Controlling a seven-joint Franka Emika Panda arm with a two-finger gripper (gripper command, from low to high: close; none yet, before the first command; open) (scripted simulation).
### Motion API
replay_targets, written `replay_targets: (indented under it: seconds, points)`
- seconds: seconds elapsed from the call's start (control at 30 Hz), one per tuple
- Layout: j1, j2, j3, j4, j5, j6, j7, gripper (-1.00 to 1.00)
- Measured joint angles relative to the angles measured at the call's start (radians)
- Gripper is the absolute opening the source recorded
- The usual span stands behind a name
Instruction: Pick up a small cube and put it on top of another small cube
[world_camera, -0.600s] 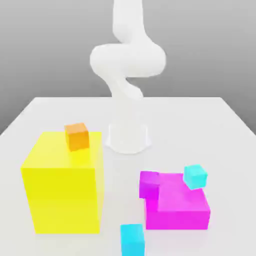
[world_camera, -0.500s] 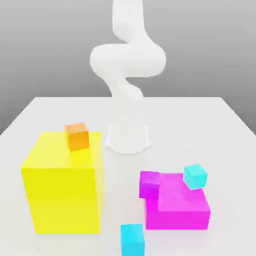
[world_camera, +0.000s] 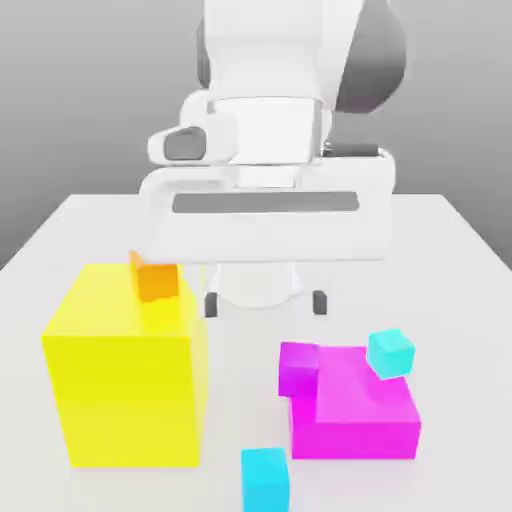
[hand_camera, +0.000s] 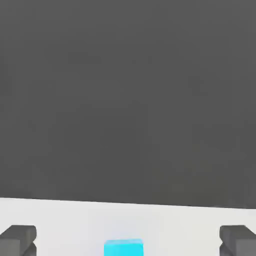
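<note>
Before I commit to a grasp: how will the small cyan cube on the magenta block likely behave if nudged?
The cyan cube looks rigid, with flat faces, so it probably won't squash or roll. It sits near the edge of the magenta block, so a push outward might tip it off. Its plain, smooth-looking sides could let it slide.

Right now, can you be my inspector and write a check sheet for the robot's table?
Surface: pale, flat table.
Job's things: blue cube at the near edge of the view; cyan cube at the pink block's far right corner, exterior view.
Clutter: yellow block, orange cube, pink block, purple cube.
Gripper: gripper open, nothing held.
Cables: nothing seen.
Surroundings: plain grey background.
</note>
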Motion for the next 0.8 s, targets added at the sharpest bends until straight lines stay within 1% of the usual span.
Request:
replay_targets:
  seconds: [0.23, 0.4, 0.43, 0.63, 0.7, 0.8]
  points:
    - [0.002, 0.254, 0.002, -0.046, -0.005, 0.106, -0.014, 0.0]
    - [0.001, 0.435, 0.004, -0.023, -0.004, 0.241, -0.017, 0.0]
    - [0.0, 0.459, 0.004, -0.019, -0.004, 0.26, -0.018, -1.0]
    - [-0.001, 0.471, 0.005, -0.016, -0.005, 0.269, -0.016, -1.0]
    - [-0.001, 0.435, 0.005, -0.023, -0.006, 0.24, -0.015, -1.0]
    - [-0.001, 0.336, 0.006, -0.042, -0.008, 0.161, -0.014, -1.0]
